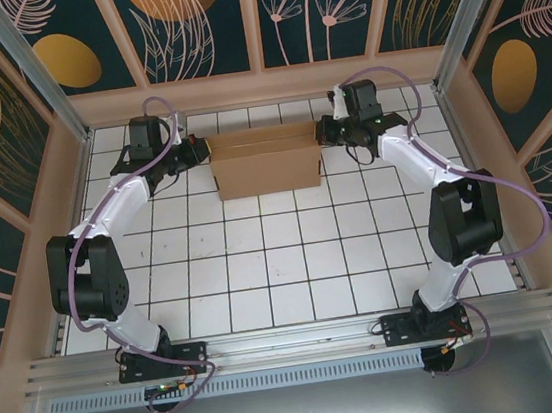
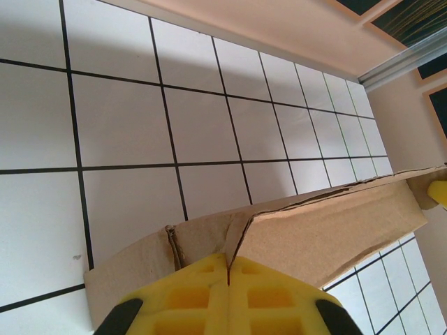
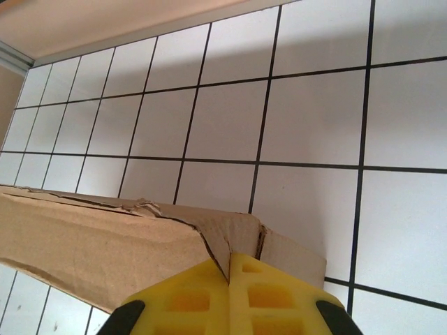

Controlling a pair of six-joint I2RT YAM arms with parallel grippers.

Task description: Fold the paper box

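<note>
- Well in front of the paper box, the two arm bases sit bolted at the near edge of the worktop, one off to each side of the box
- Between the bases and the box, the worktop is white tiles with dark grout lines
- The paper box stands on the tiles, plain brown cardboard, with one long wall facing the bases; both arms reach forward and bend inward to its two short ends
- At the box's left end is the left end effector; in the left wrist view its yellow fingers are pressed together, pinching the cardboard, and a creased, torn-looking edge of the box runs into the seam between them
- At the box's right end is the right end effector; in the right wrist view its yellow fingers are likewise pressed together on a folded corner of the box
- Just behind the box a pale low wall closes off the tiles
- Above that wall rise dark panels painted with plants and orange ovals
</note>
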